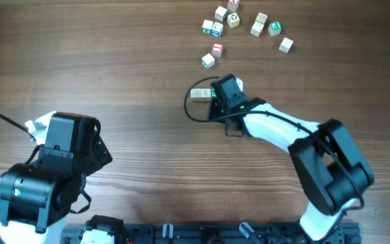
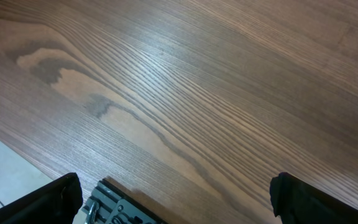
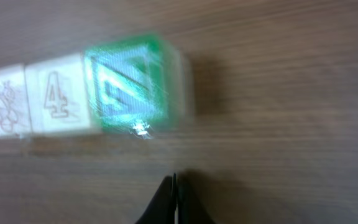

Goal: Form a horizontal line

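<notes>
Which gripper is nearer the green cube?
Right. The right gripper, shut, sits just beside the green cube; the left gripper hangs open far off over the table, with no cubes near.

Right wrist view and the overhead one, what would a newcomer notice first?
The short row of cubes in the middle of the scene stands out first. Its green-marked end cube glares close to the shut right pincer. Next come the loose cluster of cubes at the far edge and the left pincer, wide open with nothing in it.
</notes>
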Available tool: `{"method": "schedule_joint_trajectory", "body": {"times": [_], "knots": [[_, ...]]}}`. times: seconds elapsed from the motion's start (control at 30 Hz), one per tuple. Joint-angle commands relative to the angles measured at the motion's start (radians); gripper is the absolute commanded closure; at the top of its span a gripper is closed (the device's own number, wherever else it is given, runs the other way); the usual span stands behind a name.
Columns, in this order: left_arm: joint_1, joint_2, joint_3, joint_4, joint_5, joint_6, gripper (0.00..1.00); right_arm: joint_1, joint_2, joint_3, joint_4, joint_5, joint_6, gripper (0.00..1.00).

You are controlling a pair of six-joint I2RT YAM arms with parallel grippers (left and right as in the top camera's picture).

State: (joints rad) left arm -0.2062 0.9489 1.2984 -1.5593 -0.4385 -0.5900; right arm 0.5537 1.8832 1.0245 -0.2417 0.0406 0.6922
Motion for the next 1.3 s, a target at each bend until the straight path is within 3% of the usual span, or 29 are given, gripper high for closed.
{"method": "schedule_joint_trajectory", "body": {"times": [0.0,0.1,0.2,0.3,0.37,0.43,0.57,0.77,0.97,1.27], "knots": [[0.008,-0.006,-0.004,0.002,-0.016,-0.021,0.0,-0.004,-0.115,-0.005,-0.158,0.198,0.113,0.95],[0.008,-0.006,-0.004,0.002,-0.016,-0.021,0.0,-0.023,-0.236,-0.005,-0.265,0.373,0.118,0.95],[0.008,-0.006,-0.004,0.002,-0.016,-0.021,0.0,-0.061,-0.34,-0.005,-0.267,0.521,0.096,0.92],[0.008,-0.006,-0.004,0.002,-0.016,-0.021,0.0,-0.112,-0.452,-0.004,-0.23,0.539,-0.016,0.61],[0.008,-0.006,-0.004,0.002,-0.016,-0.021,0.0,-0.15,-0.573,-0.003,-0.215,0.539,-0.09,0.2],[0.008,-0.006,-0.004,0.002,-0.016,-0.021,0.0,-0.167,-0.671,-0.003,-0.22,0.542,-0.12,0.01],[0.008,-0.006,-0.004,0.002,-0.016,-0.021,0.0,-0.175,-0.904,-0.003,-0.233,0.542,-0.338,0.0],[0.008,-0.006,-0.004,0.002,-0.016,-0.021,0.0,-0.175,-1.152,-0.003,-0.232,0.542,-0.336,0.01],[0.008,-0.006,-0.004,0.002,-0.016,-0.021,0.0,-0.175,-1.18,-0.004,-0.243,0.544,-0.339,0.0],[0.008,-0.006,-0.004,0.002,-0.016,-0.021,0.0,-0.175,-1.17,-0.004,-0.287,0.599,-0.47,0.0]]}}
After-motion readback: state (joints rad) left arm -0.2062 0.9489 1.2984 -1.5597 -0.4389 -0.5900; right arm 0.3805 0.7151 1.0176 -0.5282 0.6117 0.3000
